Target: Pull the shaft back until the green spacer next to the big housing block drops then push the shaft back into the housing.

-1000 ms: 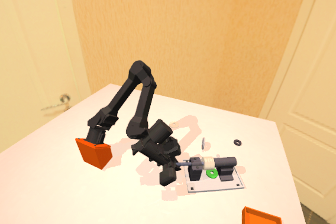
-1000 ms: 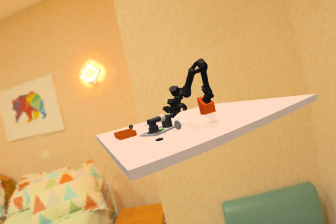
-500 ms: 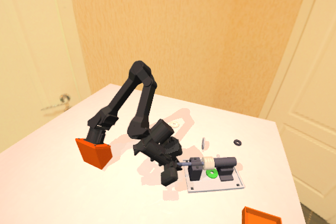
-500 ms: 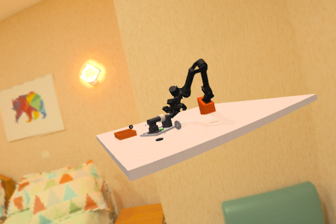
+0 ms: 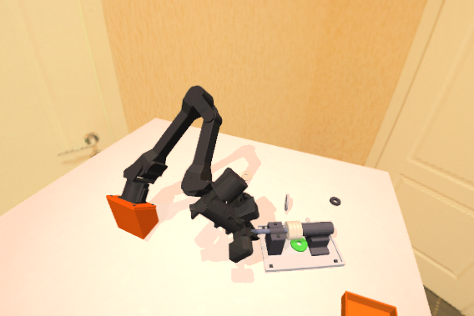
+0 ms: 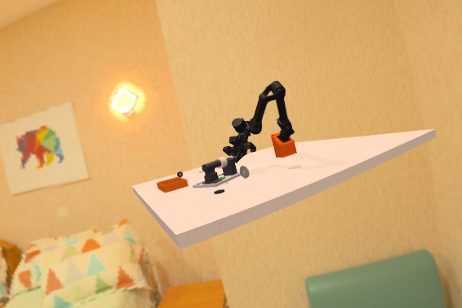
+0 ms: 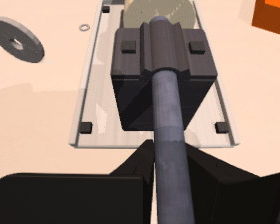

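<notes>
My gripper (image 5: 255,233) (image 7: 162,146) is shut on the blue-grey shaft (image 5: 264,231) (image 7: 170,107), outside the dark support block (image 5: 274,245) (image 6: 230,167) (image 7: 128,95). The shaft passes through the top of that block. Cream spacers (image 5: 294,230) (image 6: 223,162) (image 7: 141,11) stand together in line with it, between the block and the dark housing cylinder (image 5: 318,228) (image 6: 211,166). The shaft's far end is hidden. The green spacer (image 5: 295,248) (image 6: 221,178) lies flat on the grey base plate (image 5: 292,263) (image 7: 105,136), below the cream spacers and off the shaft.
A grey disc (image 5: 286,203) (image 6: 241,171) (image 7: 33,49) stands on edge beside the plate. A black ring (image 5: 331,200) (image 6: 219,192) and a pale ring (image 5: 249,176) (image 6: 294,167) lie farther off. An orange tray (image 5: 363,308) (image 6: 172,184) (image 7: 272,21) is on the plate's other side.
</notes>
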Robot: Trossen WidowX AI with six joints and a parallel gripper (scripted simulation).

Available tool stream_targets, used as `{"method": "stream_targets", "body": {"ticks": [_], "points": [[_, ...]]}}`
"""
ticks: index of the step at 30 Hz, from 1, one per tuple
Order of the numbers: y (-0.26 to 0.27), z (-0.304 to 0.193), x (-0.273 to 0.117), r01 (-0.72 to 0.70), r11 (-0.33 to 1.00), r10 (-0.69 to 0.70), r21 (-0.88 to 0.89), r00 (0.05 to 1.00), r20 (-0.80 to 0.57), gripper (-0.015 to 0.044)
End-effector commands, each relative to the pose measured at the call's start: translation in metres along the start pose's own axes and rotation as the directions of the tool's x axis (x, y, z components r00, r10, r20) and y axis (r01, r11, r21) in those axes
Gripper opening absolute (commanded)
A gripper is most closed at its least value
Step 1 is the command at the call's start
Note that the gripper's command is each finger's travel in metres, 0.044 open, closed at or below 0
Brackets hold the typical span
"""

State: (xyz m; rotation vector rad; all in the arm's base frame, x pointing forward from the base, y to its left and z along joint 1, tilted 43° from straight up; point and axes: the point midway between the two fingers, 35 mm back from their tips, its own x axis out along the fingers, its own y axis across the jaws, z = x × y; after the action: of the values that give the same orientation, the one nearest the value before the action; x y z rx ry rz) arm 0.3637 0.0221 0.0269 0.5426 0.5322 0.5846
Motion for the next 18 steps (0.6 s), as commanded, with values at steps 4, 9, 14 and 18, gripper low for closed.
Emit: {"method": "stream_targets", "body": {"ticks": [4, 9, 14, 18], "points": [[0.0002, 0.0033, 0.0021, -0.002, 1.000, 0.002, -0.002, 1.000, 0.003, 0.0000], [0.0002, 0.0045, 0.0033, -0.002, 1.000, 0.002, -0.002, 1.000, 0.003, 0.0000], [0.0003, 0.0056, 0.0044, -0.002, 1.000, 0.002, -0.002, 1.000, 0.003, 0.0000], [0.0003, 0.0066, 0.0053, -0.002, 1.000, 0.002, -0.002, 1.000, 0.003, 0.0000]]}}
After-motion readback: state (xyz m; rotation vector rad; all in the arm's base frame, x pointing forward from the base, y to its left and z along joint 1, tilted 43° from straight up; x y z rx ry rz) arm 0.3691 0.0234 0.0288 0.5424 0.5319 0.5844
